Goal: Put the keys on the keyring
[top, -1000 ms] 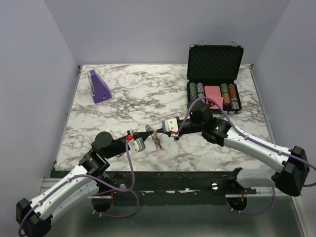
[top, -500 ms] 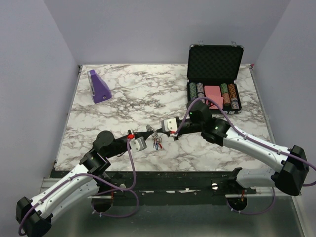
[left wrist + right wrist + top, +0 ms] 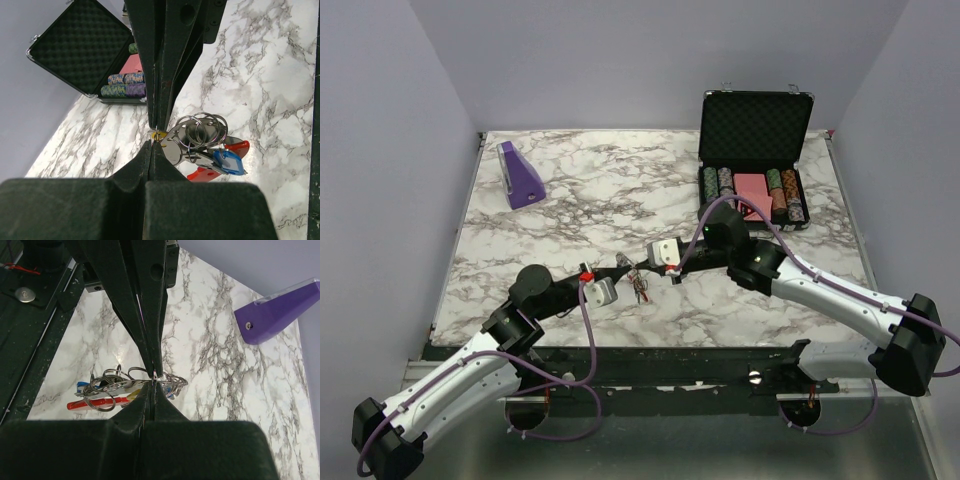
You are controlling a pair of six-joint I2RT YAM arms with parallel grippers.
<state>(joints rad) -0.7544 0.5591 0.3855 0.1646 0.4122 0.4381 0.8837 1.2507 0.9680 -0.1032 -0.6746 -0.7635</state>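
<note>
the keyring (image 3: pixel 638 286) is located at the front centre of the table (image 3: pixel 570 210), between the left gripper (image 3: pixel 623 263) and the right gripper (image 3: pixel 641 268). the open case (image 3: pixel 755 125) is placed at the back right, the wedge (image 3: pixel 520 176) at the back left.

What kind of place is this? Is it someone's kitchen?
Probably not a kitchen. It looks like a robot test booth. A left arm and a right arm sit at the edge of a marble-look table boxed in by plain lilac walls, with props like a poker chip case and a purple wedge.
</note>
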